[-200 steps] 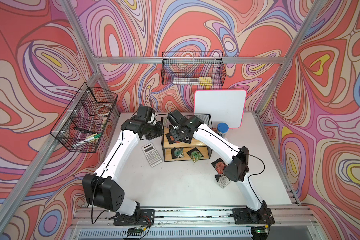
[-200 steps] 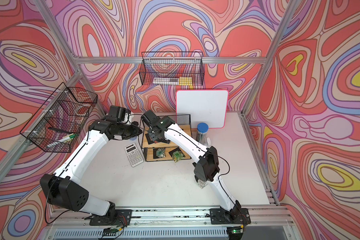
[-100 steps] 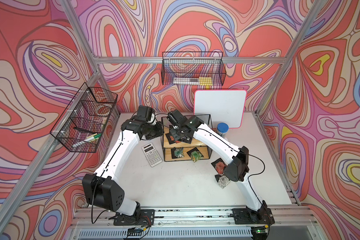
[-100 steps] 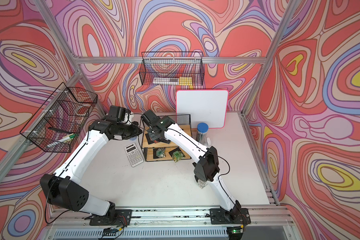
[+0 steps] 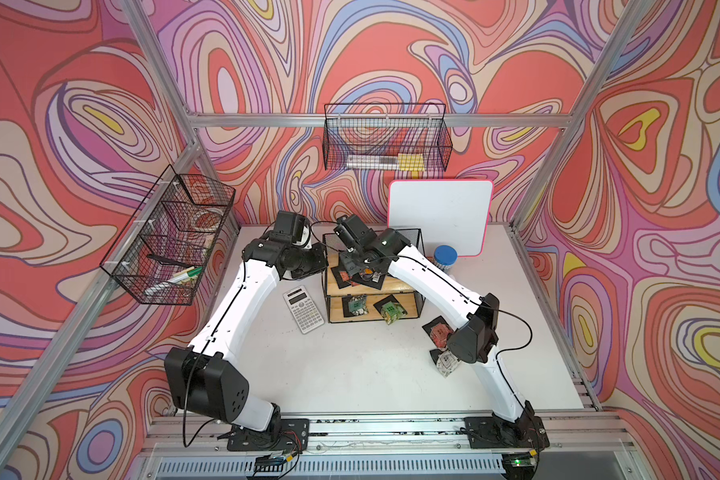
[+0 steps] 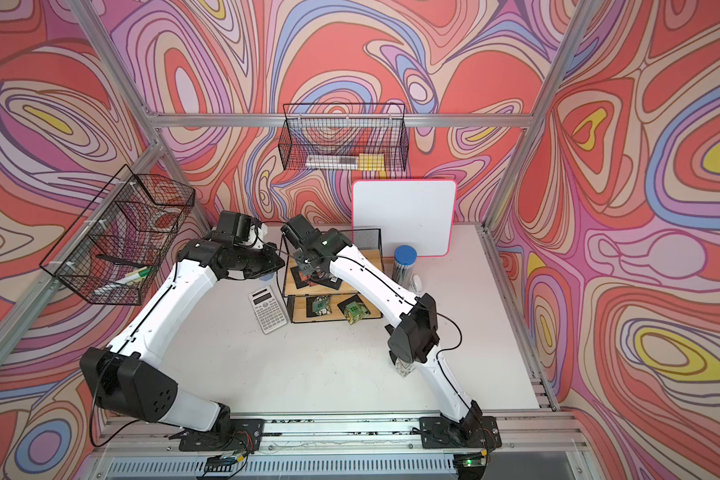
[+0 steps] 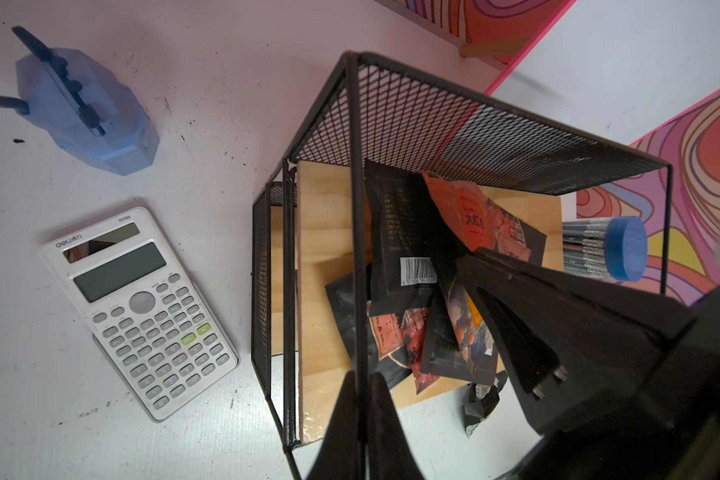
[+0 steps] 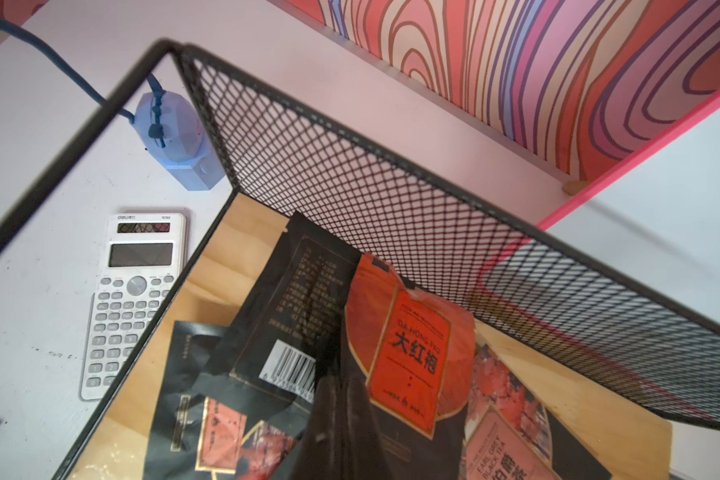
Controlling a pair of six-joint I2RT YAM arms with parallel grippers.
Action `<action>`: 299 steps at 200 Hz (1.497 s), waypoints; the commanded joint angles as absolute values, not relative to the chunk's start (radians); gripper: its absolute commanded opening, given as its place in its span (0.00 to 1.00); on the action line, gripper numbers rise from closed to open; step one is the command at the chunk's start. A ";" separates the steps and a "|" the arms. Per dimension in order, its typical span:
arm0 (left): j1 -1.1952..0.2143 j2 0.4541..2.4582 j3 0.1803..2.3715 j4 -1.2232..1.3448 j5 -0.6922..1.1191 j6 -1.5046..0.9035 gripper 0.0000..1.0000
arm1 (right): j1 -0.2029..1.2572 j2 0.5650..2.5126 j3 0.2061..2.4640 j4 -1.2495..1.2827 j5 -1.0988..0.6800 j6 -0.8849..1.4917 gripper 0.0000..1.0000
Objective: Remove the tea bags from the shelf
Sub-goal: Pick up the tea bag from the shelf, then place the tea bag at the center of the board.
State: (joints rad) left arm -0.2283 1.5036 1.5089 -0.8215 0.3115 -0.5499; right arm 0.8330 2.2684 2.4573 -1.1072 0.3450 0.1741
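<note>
Pinches tea bags with right end effector for lift-out; clamps shelf with left end effector, presumably steadying.

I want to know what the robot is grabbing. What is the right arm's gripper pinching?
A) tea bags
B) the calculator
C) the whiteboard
A: the right wrist view shows the right gripper shut on tea bags, which stand tilted up over the top board of the shelf.
</note>
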 commanded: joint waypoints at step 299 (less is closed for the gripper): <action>-0.224 1.530 1.533 -0.813 0.307 -0.567 0.00 | 0.731 1.530 1.836 -1.442 0.766 1.053 0.00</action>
State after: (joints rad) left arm -0.2283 1.5074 1.5131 -0.8219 0.3122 -0.5503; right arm 0.7982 1.5631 1.9877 -1.2938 0.8303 0.8364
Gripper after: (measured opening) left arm 0.085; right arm 0.042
